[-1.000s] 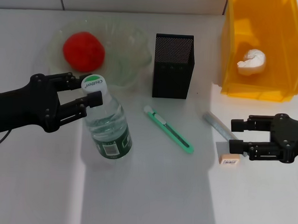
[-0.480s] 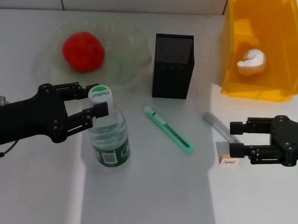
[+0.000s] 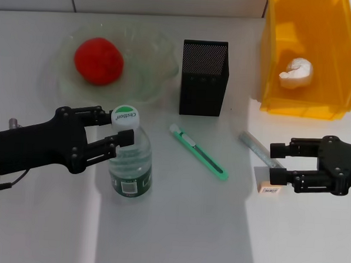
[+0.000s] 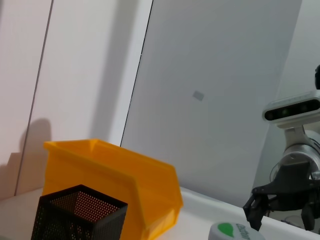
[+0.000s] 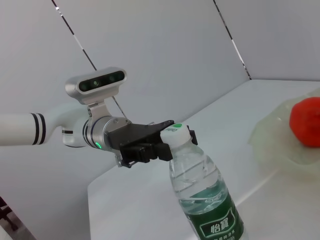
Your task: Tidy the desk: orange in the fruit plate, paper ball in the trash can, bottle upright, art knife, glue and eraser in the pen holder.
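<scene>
Tabletop (image 3: 176, 226); bottle (image 3: 130, 158) stands upright, long axis vertical, its cap between the fingers of the left gripper (image 3: 118, 127), which pinches the neck from the robot's left; right gripper (image 3: 277, 161), jaws spread, sits just right of the eraser (image 3: 269, 187) and glue (image 3: 257, 149), the nearer arm for both; the right wrist view alone shows the cap grip side-on.

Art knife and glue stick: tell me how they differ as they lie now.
The art knife is green and lies apart from both grippers; the glue stick is grey, with its near end by the right gripper. The art knife looks longer than the glue stick. Both lie flat on the desk, outside the pen holder.
</scene>
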Controlling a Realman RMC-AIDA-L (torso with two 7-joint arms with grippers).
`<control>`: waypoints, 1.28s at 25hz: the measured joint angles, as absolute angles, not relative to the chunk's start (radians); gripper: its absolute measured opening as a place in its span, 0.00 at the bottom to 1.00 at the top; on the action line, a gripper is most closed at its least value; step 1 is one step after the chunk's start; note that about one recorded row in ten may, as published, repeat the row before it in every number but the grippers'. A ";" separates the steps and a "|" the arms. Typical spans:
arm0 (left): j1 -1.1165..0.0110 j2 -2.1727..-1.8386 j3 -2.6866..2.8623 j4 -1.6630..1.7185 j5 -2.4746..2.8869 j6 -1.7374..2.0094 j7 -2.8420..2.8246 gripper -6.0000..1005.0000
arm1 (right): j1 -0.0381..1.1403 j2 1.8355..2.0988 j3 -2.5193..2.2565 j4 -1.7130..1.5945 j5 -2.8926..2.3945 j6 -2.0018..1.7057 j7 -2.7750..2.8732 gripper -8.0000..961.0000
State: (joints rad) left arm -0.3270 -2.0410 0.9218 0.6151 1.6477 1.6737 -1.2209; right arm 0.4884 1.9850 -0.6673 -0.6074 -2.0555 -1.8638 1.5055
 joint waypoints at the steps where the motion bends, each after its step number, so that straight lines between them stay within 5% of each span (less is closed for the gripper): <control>1: -0.325 -2.041 0.915 0.614 1.649 1.680 -1.221 0.44 | 0.488 1.985 -0.667 -0.607 -2.055 -1.864 1.505 0.73; 7: -0.320 -2.045 0.783 0.612 1.662 1.819 -1.216 0.45 | 0.488 1.983 -0.667 -0.607 -2.055 -1.865 1.511 0.73; 15: -0.331 -2.047 0.683 0.623 1.650 1.990 -1.235 0.75 | 0.489 1.980 -0.666 -0.608 -2.055 -1.862 1.513 0.73; 32: -0.329 -2.035 1.029 0.818 1.675 2.011 -1.425 0.74 | 0.506 1.939 -0.473 -0.654 -2.055 -1.852 1.612 0.73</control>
State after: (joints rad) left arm -0.3292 -2.0353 1.0286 0.8175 1.6751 2.0107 -1.4254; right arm 0.5059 1.9387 -0.4732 -0.6543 -2.0549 -1.8525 1.6122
